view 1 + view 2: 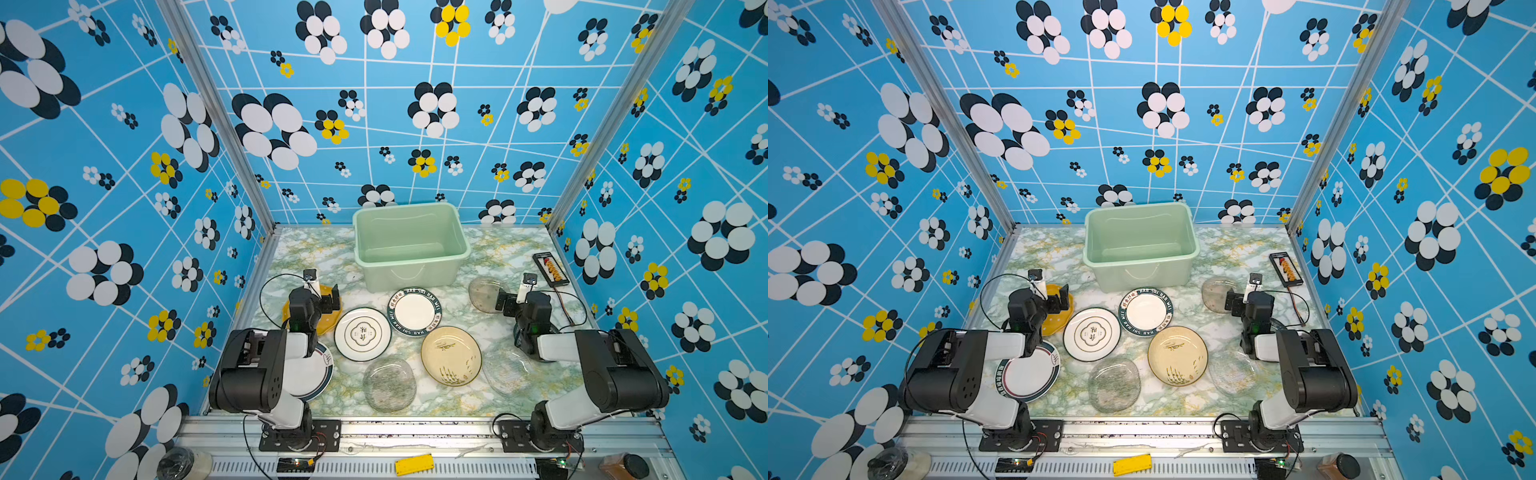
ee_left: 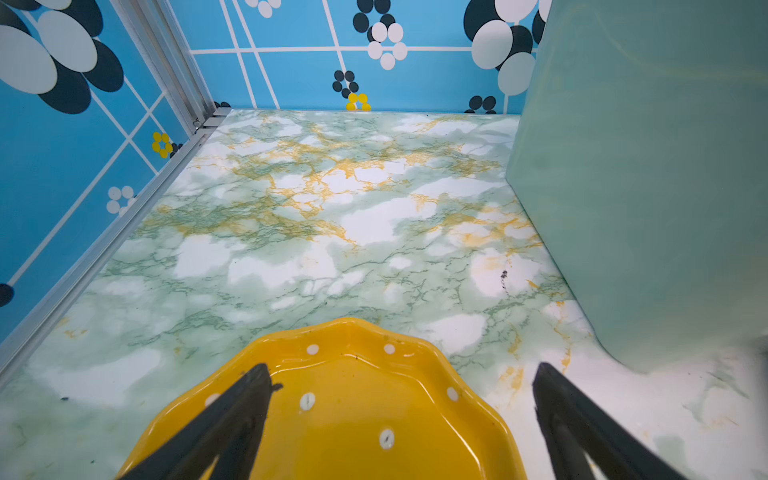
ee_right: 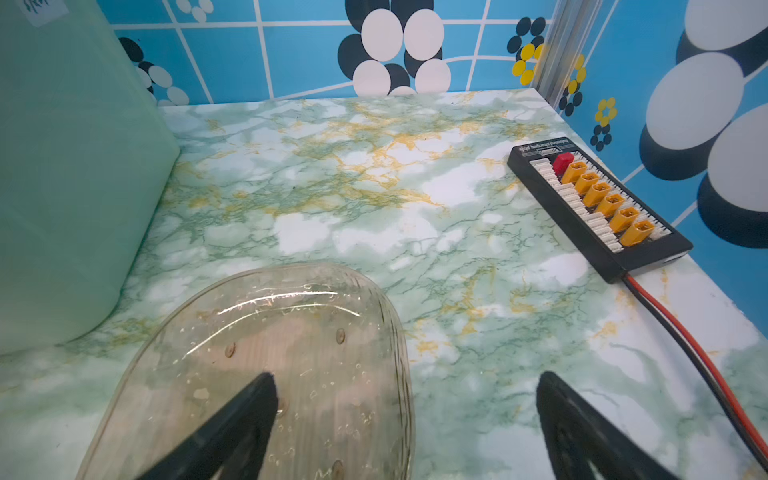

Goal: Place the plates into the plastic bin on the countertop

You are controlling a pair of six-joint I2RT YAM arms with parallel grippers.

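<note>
At the back of the marbled countertop (image 1: 316,253) the empty bin (image 1: 399,276), smooth mint plastic with rounded corners, is set, and the plates (image 1: 362,334), glazed ceramic and ribbed glass, are spread flat in front of it. The glossy, scalloped yellow plate (image 2: 357,419) is below the left gripper (image 2: 401,370), and the smoky plate (image 3: 299,353) by the right gripper (image 3: 405,377), both with jaws wide apart and empty. As these lie flat and slick, a finger would best be slid under the raised rim before closing, and the plate kept level over the bin's wall.

Plates (image 1: 362,334) flat before mint-green bin (image 1: 399,276)
</note>
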